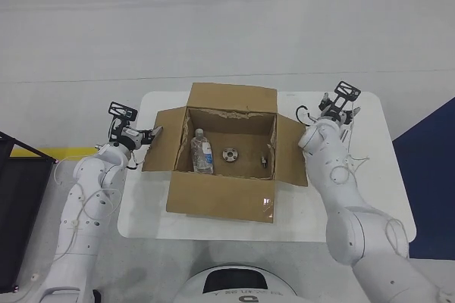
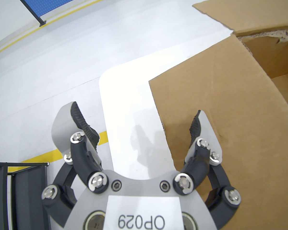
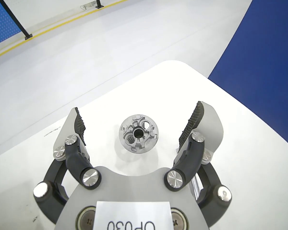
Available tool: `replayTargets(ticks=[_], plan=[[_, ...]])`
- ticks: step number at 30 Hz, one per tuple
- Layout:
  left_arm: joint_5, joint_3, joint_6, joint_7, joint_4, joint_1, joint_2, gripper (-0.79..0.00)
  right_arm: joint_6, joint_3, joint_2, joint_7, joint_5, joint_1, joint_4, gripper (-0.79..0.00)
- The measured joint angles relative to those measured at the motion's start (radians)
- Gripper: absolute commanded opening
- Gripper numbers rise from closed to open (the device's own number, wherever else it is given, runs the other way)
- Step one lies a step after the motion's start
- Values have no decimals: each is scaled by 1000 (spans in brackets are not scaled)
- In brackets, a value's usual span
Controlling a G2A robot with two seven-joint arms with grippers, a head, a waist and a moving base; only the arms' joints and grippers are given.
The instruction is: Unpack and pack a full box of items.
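Box point(image 1: 220, 198) stands open on the tabletop point(image 1: 148, 212), a bottle point(image 1: 202, 151), metal disc point(image 1: 229, 154) and small fitting point(image 1: 264, 160) seemingly yet to come out. One metal hub point(image 3: 139, 134) lies far right under the open right pincer point(image 3: 138, 108). Left pincer point(image 2: 136, 108) gapes empty.

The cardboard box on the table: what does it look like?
The cardboard box is brown corrugated card, standing upright on the white table with all four flaps folded outward, top open. On its floor lie a clear plastic bottle, a round metal part and a small metal piece, apart from each other.
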Motion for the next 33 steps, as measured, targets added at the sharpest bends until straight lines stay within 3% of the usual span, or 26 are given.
replayTargets(ticks=[5, 10, 22, 33], plan=[[0, 0, 0, 0, 0, 0, 0, 0, -50, -4, 16, 106, -22, 23, 22, 0], [0, 0, 0, 0, 0, 0, 0, 0, -67, 18, 37, 189, -10, 69, 83, -108], [0, 0, 0, 0, 0, 0, 0, 0, -114, 18, 63, 233, -1, 135, 195, -228], [0, 0, 0, 0, 0, 0, 0, 0, -106, -11, 63, 281, 3, 170, 237, -456]])
